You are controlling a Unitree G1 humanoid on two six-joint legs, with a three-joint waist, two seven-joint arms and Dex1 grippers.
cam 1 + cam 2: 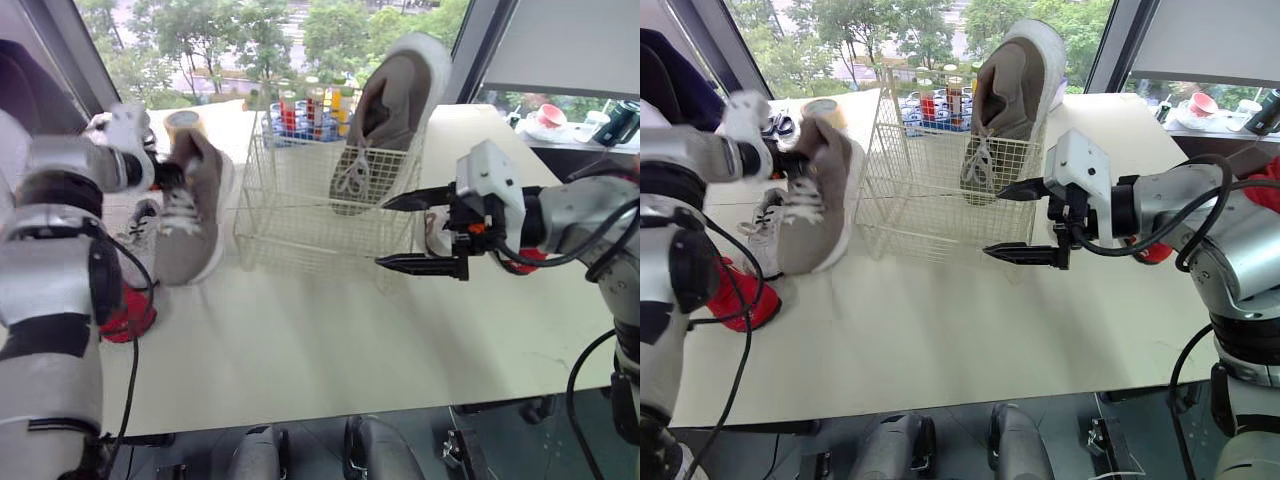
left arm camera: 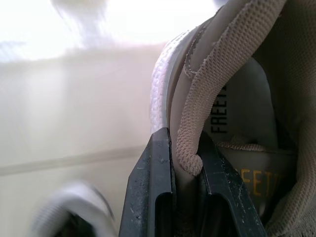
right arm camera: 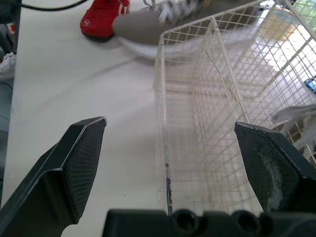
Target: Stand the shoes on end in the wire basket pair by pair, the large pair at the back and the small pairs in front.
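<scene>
My left gripper (image 1: 160, 175) is shut on the heel collar of a large taupe shoe (image 1: 190, 215), which hangs toe down just left of the white wire basket (image 1: 300, 230). In the left wrist view the fingers (image 2: 153, 187) pinch that collar. The matching taupe shoe (image 1: 390, 120) stands on end in the basket's back right corner, its heel above the rim. My right gripper (image 1: 383, 233) is open and holds nothing, level with the basket's front right corner. In the right wrist view the basket wall (image 3: 197, 123) lies between its spread fingers.
A red shoe (image 1: 128, 312) lies at the table's left edge, with a small pale shoe (image 1: 140, 222) behind the held one. Another red shoe (image 1: 520, 262) sits behind my right wrist. Cans (image 1: 310, 110) stand behind the basket, and a tape roll (image 1: 182, 120) behind the held shoe.
</scene>
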